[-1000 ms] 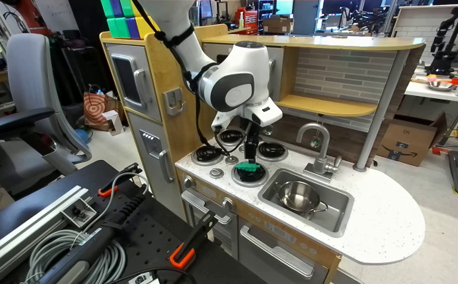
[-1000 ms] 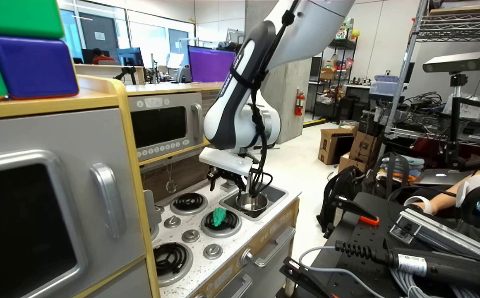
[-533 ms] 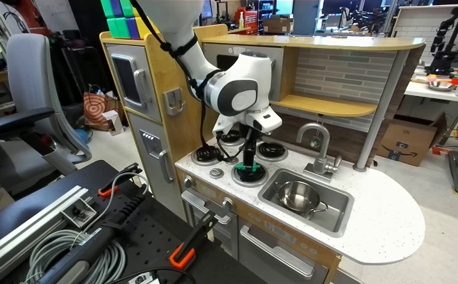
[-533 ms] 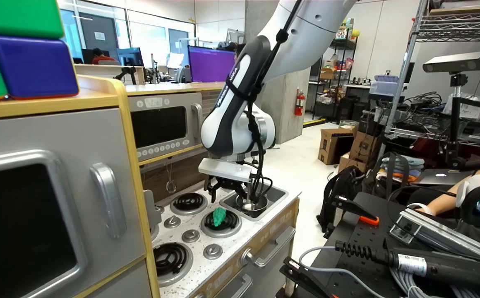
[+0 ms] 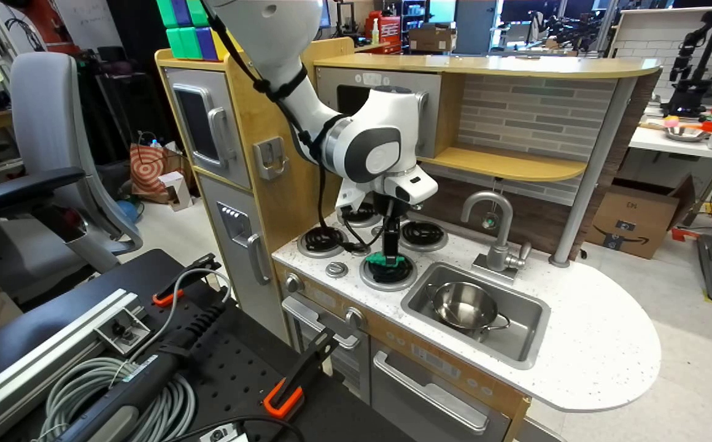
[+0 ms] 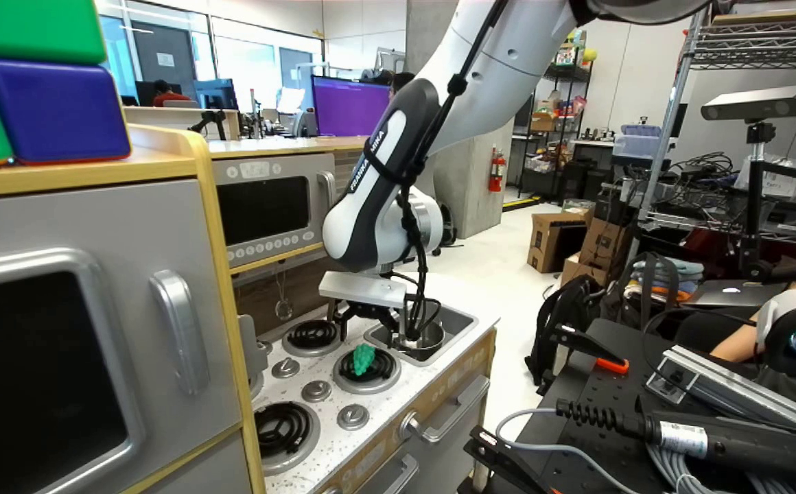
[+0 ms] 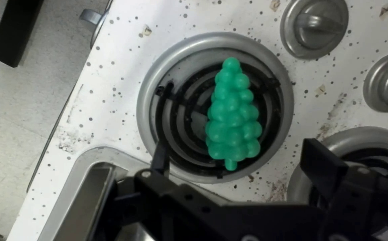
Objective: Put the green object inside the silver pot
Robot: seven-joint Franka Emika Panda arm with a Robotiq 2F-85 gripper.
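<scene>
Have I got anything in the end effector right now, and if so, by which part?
Nothing is held. In the wrist view, the end effector stands open, and the green object lies on the burner, ungripped.

green object (image 7: 233, 120): is showing a bumpy, tapering body with a short stem | is lying flat outside the sink (image 5: 523, 334), near its rim, stem end sitting nearer than the tip | silver pot (image 5: 465, 305): is gleaming, round, two-handled | is standing inside the sink, mouth facing up
</scene>
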